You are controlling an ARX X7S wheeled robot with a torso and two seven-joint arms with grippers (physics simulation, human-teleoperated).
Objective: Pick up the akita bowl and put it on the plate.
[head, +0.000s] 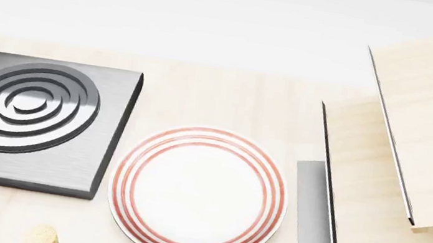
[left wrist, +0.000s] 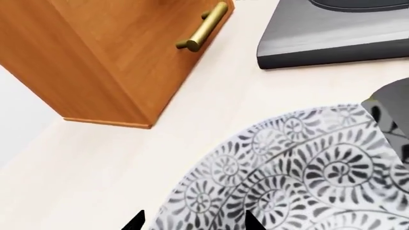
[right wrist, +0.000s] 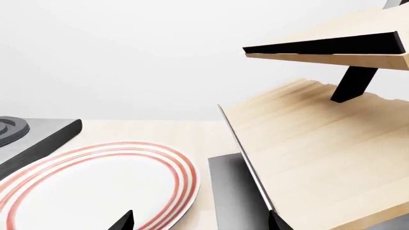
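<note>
Only your left wrist cam catches the bowl (left wrist: 300,177), floral-patterned, right under the left gripper (left wrist: 193,221), beside a wooden cabinet (left wrist: 108,57). Head view shows just the flat red-ringed plate (head: 198,194) by the ridged burner (head: 32,122). Both grippers look spread, holding nothing.

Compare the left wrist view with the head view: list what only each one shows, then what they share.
Only the left wrist view shows the akita bowl, close under the camera, and a wooden cabinet with a brass handle. Only the head view shows the plate, bare, a pale wooden rack to its right, and a cork-topped object at the bottom edge. Both show the grey stove burner and the light countertop.
</note>
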